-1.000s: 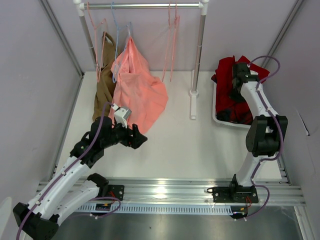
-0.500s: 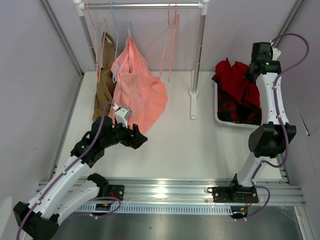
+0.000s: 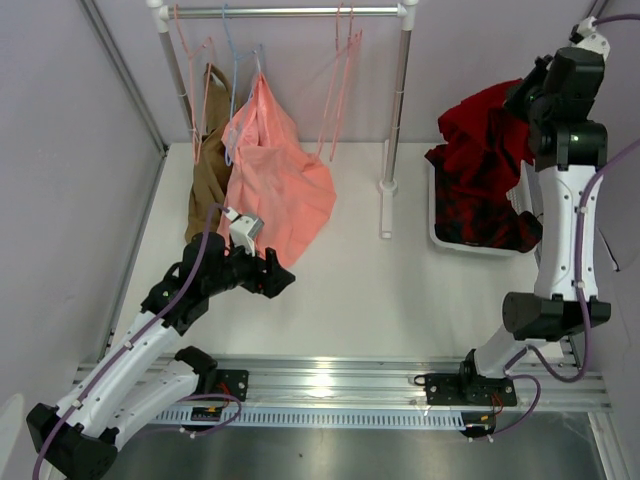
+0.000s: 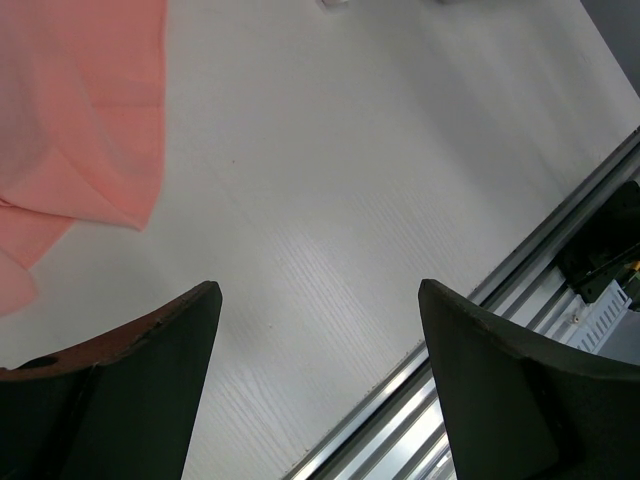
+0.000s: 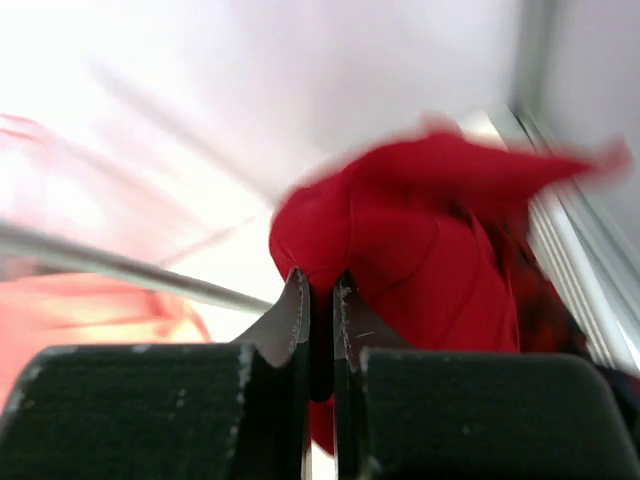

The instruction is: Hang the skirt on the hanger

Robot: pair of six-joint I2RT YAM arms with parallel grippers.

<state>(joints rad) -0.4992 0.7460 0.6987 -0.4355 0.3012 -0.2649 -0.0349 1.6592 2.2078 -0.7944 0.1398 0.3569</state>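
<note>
The deep-red skirt (image 3: 485,125) hangs bunched from my right gripper (image 3: 522,100), lifted above the white bin (image 3: 432,215) at the back right, its lower part still trailing into the bin. In the right wrist view the gripper (image 5: 320,290) is shut on a fold of the skirt (image 5: 420,250). The pale-pink hanger (image 3: 345,90) hangs bare on the rail (image 3: 290,12), left of the right post. My left gripper (image 3: 285,283) hovers low over the table at the front left; it stands open (image 4: 318,300) with nothing between its fingers.
A red-and-black checked garment (image 3: 480,215) lies in the bin. A salmon-pink garment (image 3: 280,180) and a brown one (image 3: 208,180) hang at the rail's left end, by a light blue hanger (image 3: 235,70). The rack's right post (image 3: 398,100) stands between hanger and bin.
My right arm has risen high, pulling the skirt up out of the bin. The left arm has not moved.
</note>
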